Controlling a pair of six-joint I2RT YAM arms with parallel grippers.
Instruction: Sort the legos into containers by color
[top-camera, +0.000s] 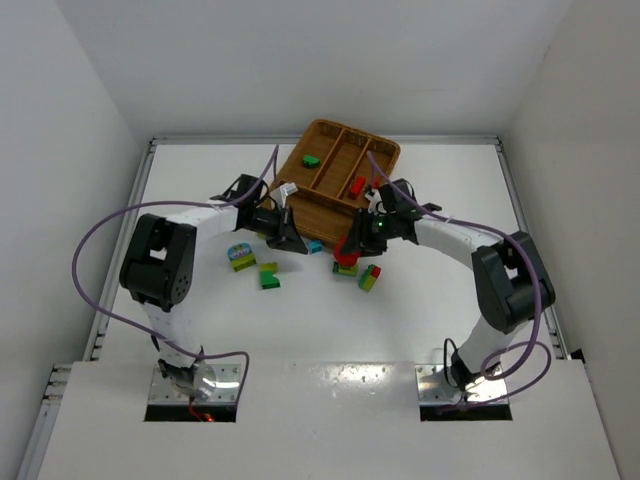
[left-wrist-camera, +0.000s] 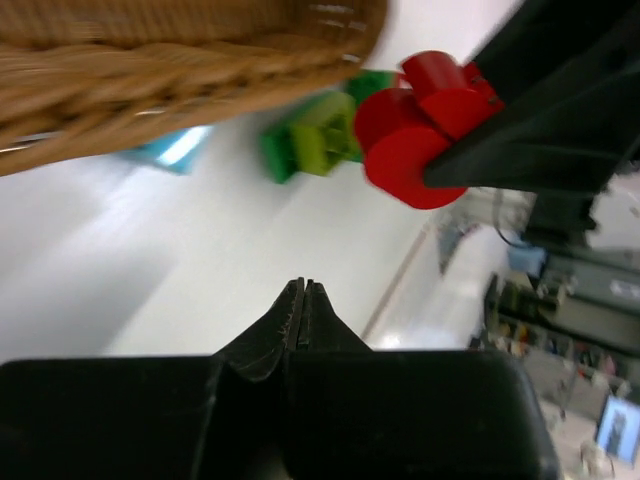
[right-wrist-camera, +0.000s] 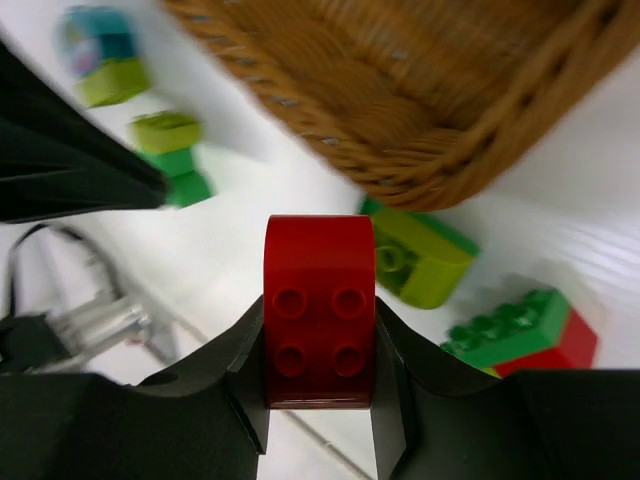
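The right wrist view shows the right gripper (top-camera: 348, 247) clenched on a red brick (right-wrist-camera: 319, 310), studs toward the camera. The wicker tray (right-wrist-camera: 420, 150) is just ahead of it and a lime-green brick (right-wrist-camera: 420, 262) lies on the bench (right-wrist-camera: 600, 230) beneath. Only the left wrist view shows the left gripper (left-wrist-camera: 303, 298) pinched shut on nothing, with the red brick ahead to its right. The overhead view alone shows a green brick (top-camera: 311, 159) and two more red bricks (top-camera: 357, 186) in separate tray compartments beyond both grippers.

The tray (top-camera: 335, 165) sits far-centre on the table (top-camera: 450, 200), one brick (top-camera: 311, 160) inside left, two bricks right. Loose bricks (top-camera: 268, 276) lie just near of it.
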